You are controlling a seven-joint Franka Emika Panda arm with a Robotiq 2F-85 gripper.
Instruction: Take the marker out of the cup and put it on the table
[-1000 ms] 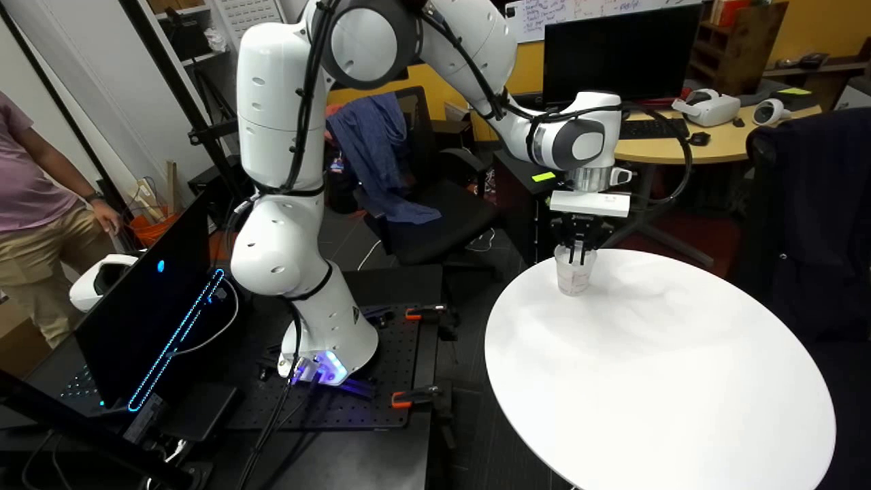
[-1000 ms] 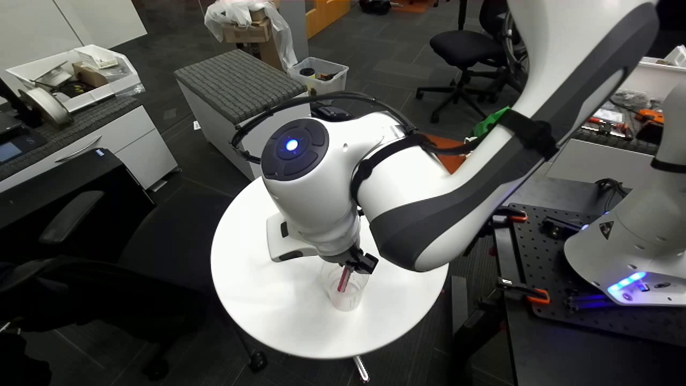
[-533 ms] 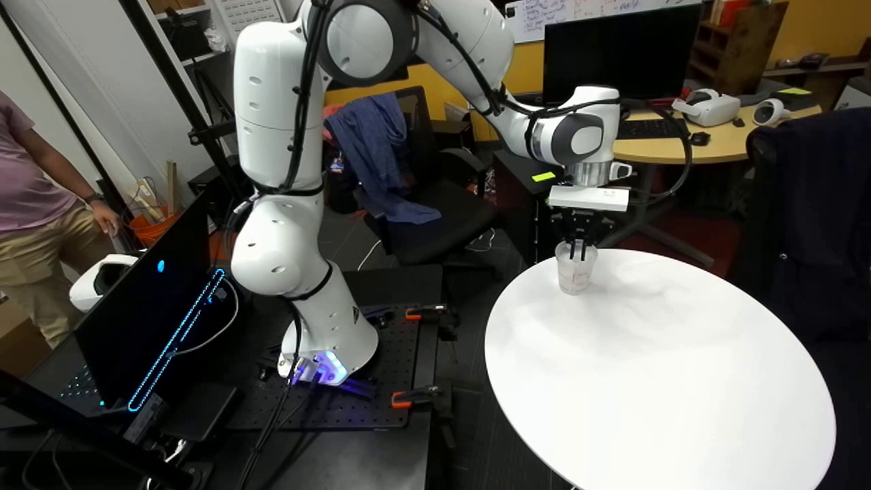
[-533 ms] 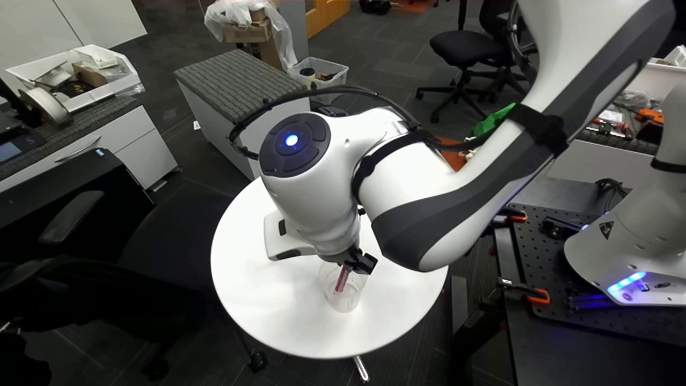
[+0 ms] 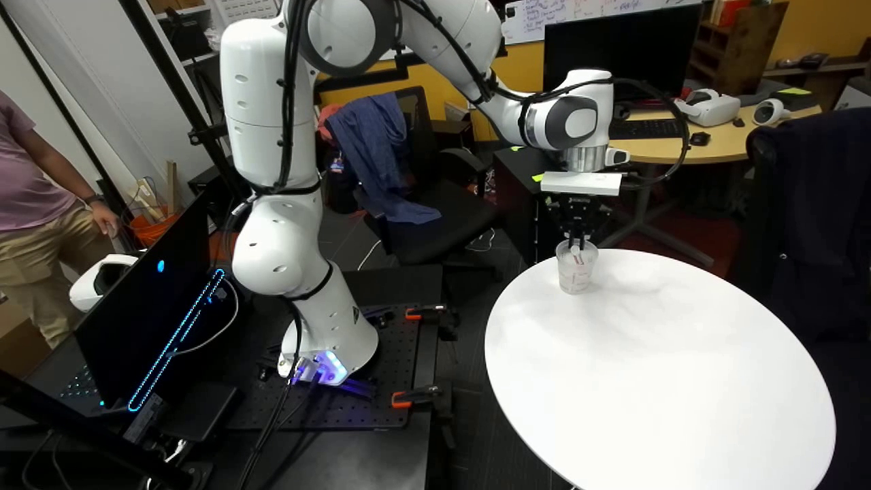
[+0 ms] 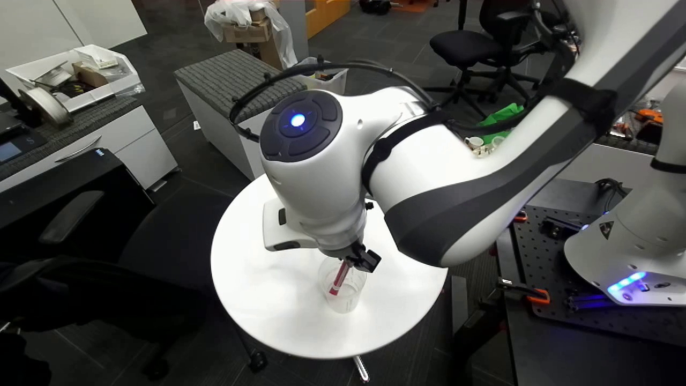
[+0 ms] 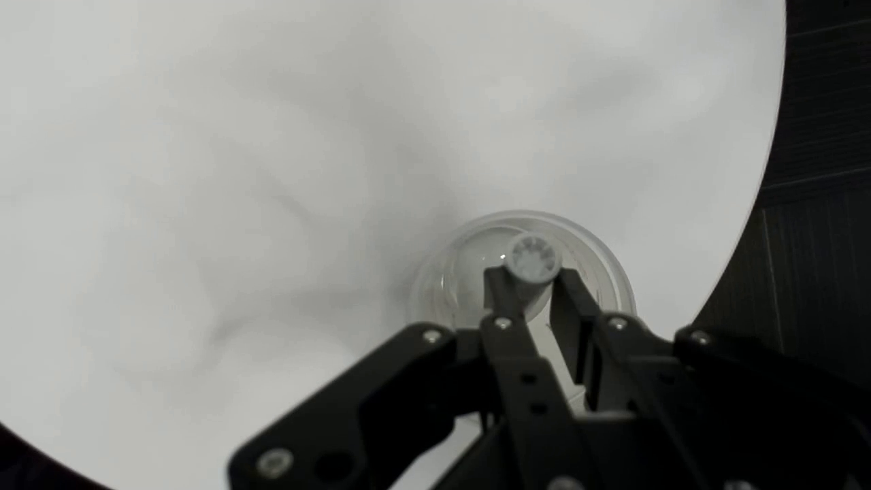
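In an exterior view, fingers (image 5: 581,242) point down. Cup (image 5: 576,279), translucent, stands upright directly beneath them on the white counter (image 5: 653,381); tips overlap its mouth, cannot tell whether they dip inside. Most of the counter extends from the fingers toward the camera.

In an exterior view, marker (image 6: 339,279), red, tilted, runs down from the fingers; its lower part shows within the outline of the cup. Fingertips mostly hidden here.

Wrist view: fingers grasping the marker, its pale ribbed end between the two tips. Cup rim circles below them. Counter edge curves right of the fingers, dark floor (image 7: 816,245) past it.
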